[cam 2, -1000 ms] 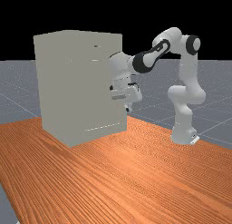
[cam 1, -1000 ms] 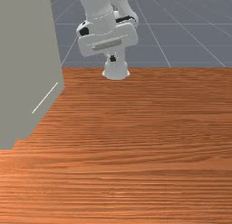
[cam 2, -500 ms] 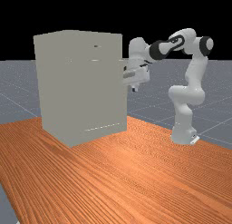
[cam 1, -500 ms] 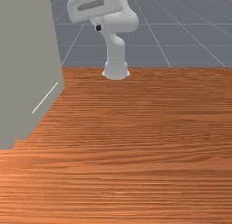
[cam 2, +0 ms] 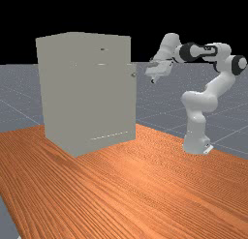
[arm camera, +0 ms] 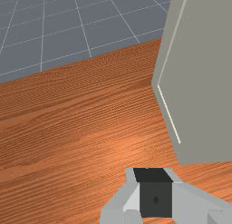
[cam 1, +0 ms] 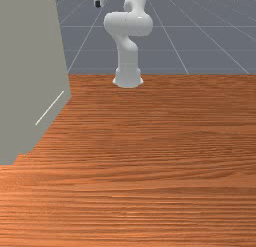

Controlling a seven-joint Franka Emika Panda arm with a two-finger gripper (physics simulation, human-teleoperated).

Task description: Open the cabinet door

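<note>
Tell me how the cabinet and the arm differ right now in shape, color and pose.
The cabinet is a flat-faced box; the arm is a chain of rounded links.
The cabinet is plain grey, while the arm is white with black parts.
The cabinet stands straight up; the arm bends toward it, its gripper apart from the knob.
Both stand on the wooden table.

The cabinet (cam 2: 87, 97) looks smooth and matt, the table (cam 2: 140, 194) grained wood, the arm (cam 2: 196, 131) smooth, faintly glossy plastic.
</note>
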